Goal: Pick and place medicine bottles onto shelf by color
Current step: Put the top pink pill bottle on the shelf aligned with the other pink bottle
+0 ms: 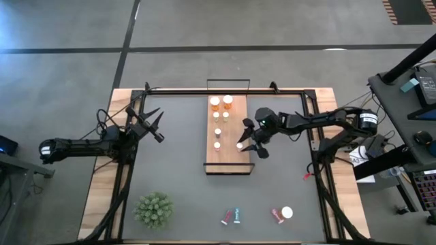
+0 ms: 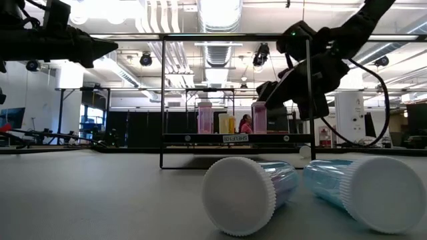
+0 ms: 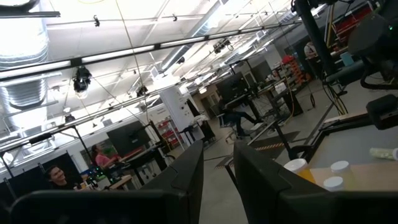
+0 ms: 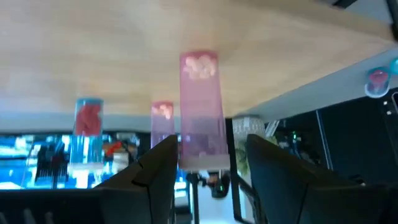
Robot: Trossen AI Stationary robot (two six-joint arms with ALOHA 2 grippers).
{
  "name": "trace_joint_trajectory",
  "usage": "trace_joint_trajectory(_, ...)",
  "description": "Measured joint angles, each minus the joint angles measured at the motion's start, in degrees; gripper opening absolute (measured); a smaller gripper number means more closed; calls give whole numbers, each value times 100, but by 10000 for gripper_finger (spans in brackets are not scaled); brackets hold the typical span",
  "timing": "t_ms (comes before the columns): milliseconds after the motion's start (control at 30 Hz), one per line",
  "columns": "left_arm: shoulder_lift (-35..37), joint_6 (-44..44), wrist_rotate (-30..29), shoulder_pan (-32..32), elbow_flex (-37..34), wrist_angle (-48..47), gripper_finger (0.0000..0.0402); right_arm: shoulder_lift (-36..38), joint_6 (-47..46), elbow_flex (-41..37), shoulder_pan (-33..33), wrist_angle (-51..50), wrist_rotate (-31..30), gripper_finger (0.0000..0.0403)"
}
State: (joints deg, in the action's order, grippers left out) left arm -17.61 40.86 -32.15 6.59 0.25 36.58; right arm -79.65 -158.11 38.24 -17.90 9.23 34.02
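The light-wood shelf [image 1: 229, 153] lies mid-table with several white-capped bottles standing on it: two orange ones [image 1: 221, 102] at its far end and slimmer ones [image 1: 217, 131] along its left side. My right gripper [image 1: 244, 141] is open at the shelf's right side. Its fingers stand on either side of a pink bottle [image 4: 202, 106], which stands upright with its base on the board. It also shows in the low view [image 2: 259, 117]. My left gripper [image 1: 155, 126] is open and empty, raised left of the shelf. My right gripper comes slanting down from the table's right side, with its fingers on either side of the pink bottle's capped top [image 4: 200, 163]. One finger [image 4: 163, 163] lies close against the cap; the other [image 4: 267, 162] shows a gap. I cannot tell whether it touches the bottle.
A green spiky plant [image 1: 154, 209] stands at the near left. Near the front edge lie a pink-red bottle [image 1: 225, 218], a teal one [image 1: 237, 216], a red one [image 1: 276, 216] and a white cap [image 1: 287, 212]. Two lying bottles fill the low view's foreground [image 2: 250, 193].
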Motion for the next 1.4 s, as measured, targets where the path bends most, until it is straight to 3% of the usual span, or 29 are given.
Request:
trace_joint_trajectory(133,0,0,1,1,-2,0,72,-2,194,257,4,-585,-15,183)
trace_joint_trajectory(367,0,0,0,1,-2,0,72,-31,268,352,14,-641,-61,179)
trace_joint_trajectory(867,0,0,-1,2,0,0,72,-117,215,350,43,-640,-61,115)
trace_joint_trajectory(1400,0,0,-1,0,0,0,72,-118,63,386,108,-288,-128,115)
